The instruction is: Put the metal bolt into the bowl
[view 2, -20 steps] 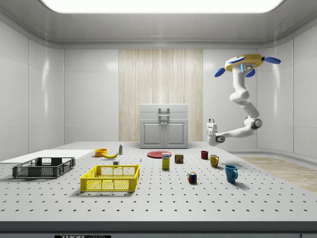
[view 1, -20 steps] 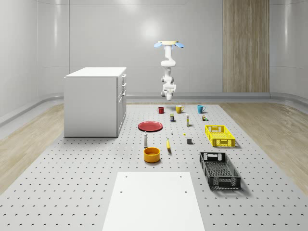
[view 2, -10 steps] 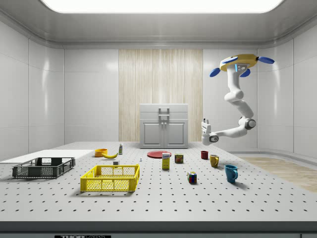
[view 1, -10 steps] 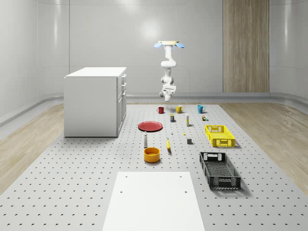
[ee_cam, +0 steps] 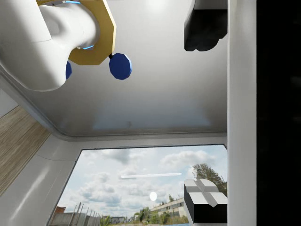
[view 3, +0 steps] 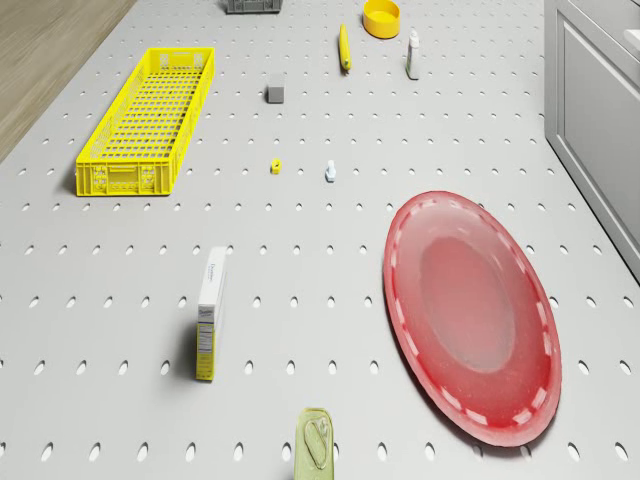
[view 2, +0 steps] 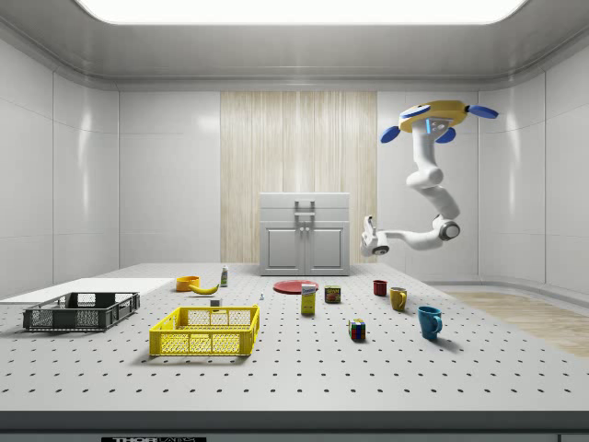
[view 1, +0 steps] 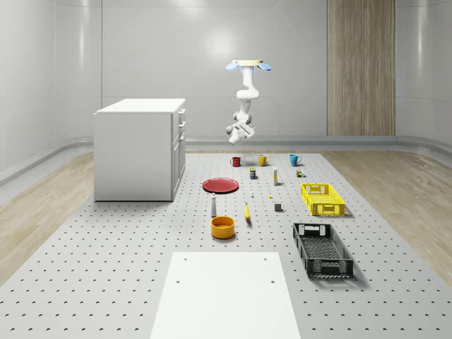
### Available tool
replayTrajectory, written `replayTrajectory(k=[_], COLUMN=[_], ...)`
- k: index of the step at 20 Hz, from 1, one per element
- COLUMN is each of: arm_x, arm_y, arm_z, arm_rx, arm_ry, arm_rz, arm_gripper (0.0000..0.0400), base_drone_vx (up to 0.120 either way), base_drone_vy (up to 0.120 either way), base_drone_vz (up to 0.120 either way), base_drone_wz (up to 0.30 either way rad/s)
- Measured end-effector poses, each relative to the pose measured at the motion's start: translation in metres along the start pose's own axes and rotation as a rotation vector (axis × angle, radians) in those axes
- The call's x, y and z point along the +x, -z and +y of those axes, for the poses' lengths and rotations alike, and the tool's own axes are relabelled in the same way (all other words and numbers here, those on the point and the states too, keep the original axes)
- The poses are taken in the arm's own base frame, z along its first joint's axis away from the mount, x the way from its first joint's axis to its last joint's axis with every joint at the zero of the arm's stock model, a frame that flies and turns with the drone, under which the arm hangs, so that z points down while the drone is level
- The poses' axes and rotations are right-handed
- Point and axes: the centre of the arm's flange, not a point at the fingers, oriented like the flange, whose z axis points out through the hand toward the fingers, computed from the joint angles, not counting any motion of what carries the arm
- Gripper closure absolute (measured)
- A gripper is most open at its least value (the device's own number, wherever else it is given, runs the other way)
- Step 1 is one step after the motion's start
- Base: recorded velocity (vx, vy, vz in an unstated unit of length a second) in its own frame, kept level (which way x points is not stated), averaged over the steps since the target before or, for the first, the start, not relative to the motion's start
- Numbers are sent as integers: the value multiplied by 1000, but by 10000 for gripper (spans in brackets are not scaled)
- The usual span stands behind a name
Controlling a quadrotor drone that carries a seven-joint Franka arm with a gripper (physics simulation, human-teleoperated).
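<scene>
The metal bolt is a small silver piece lying on the perforated table, between the red plate and the yellow crate; it is also a speck in the whole-scene view. The orange bowl stands empty toward the near end of the table. My drone hovers high over the table's far end, near the mugs. The arm hangs below it and is bent, with the gripper raised well above the table, open and holding nothing.
A white cabinet stands at the whole-scene view's left. On the table are a red plate, a yellow crate, a black crate, three mugs, a banana, a bottle and a white mat.
The drone has drifted toward the side view's left. The arm has swung the gripper from pointing up to tilted sideways, a little higher over the table.
</scene>
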Motion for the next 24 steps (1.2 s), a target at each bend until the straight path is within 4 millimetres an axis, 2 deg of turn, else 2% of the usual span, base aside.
replayTrajectory(k=[3,6,8,11,16,22,24], arm_x=[-32,-59,-68,-71,-67,-63,-62], arm_y=[-11,-45,-73,-108,-140,-153,-155], arm_z=[-31,-58,-66,-68,-62,-57,-56], arm_rx=[-330,-697,-917,-1170,-1402,-1509,-1526], arm_ry=[10,21,28,37,49,57,58], arm_rz=[330,694,913,1165,1400,1511,1528], arm_gripper=[0,0,0,0,0,0,0], base_drone_vx=[120,120,120,120,120,120,120], base_drone_vy=[0,0,0,0,0,0,-100], base_drone_vz=[0,0,0,-107,-120,-120,-120], base_drone_wz=[0,0,0,0,0,0,0])
